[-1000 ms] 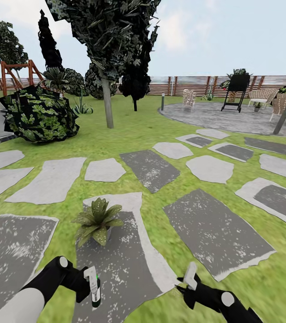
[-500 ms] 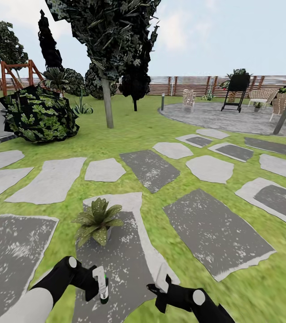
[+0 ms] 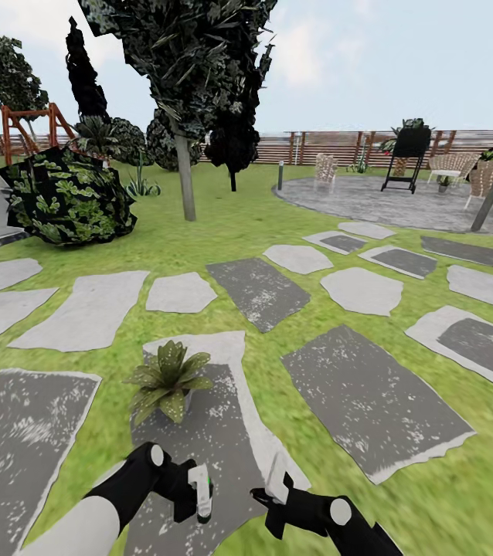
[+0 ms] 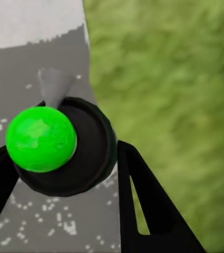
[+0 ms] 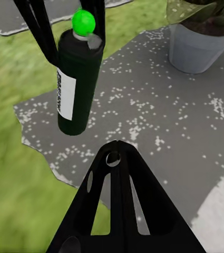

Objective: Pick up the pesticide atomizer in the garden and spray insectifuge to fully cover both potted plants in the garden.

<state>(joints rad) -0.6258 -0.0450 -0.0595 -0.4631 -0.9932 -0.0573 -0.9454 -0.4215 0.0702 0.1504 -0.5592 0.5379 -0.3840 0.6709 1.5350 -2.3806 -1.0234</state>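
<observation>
One potted plant (image 3: 168, 380), a low green rosette in a grey pot (image 5: 195, 50), stands on a grey stepping slab (image 3: 223, 440) just ahead of both arms. My left gripper (image 3: 191, 494) is shut on the pesticide atomizer (image 3: 202, 498), a dark bottle with a white label (image 5: 77, 79) and a green ball on top (image 4: 39, 138). The bottle hangs upright above the slab, short of the plant. My right gripper (image 3: 279, 472) hovers close beside the atomizer without touching it. In the right wrist view its fingers (image 5: 117, 158) are pressed together, shut and holding nothing.
Lawn and more grey slabs (image 3: 370, 394) spread ahead. A dark-leaved bush (image 3: 65, 197) sits at far left, a tree trunk (image 3: 186, 185) behind it. The round patio (image 3: 385, 202) with chairs, a black stand (image 3: 407, 158) and a post (image 3: 490, 201) lies far right before the fence.
My left arm carried the atomizer rightward, toward the right gripper. The right gripper moved left at first, then held almost still. The plant has not moved.
</observation>
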